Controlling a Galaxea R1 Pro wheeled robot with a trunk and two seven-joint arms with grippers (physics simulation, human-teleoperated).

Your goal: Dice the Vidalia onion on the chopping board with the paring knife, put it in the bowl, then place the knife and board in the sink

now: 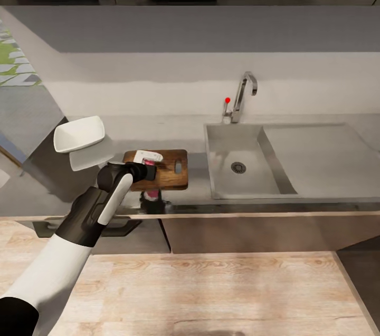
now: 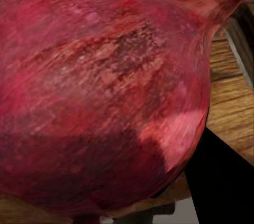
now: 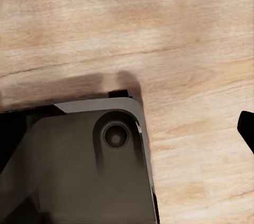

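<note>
The onion (image 2: 100,97) is big and red, right in front of the left pincer (image 1: 149,161), between its fingers. I think the pincer holds it, though the head view is poor there. Its pointed tip sticks out to one side. Just under the pincer lies the chopping board (image 1: 169,173), long side running along the table (image 1: 174,130) edge. The sink (image 1: 227,146) lies past the board's far end. The bowl (image 1: 79,133) is behind the pincer's wrist. The left arm is the near one. The right pincer stands open and empty above the floor.
</note>
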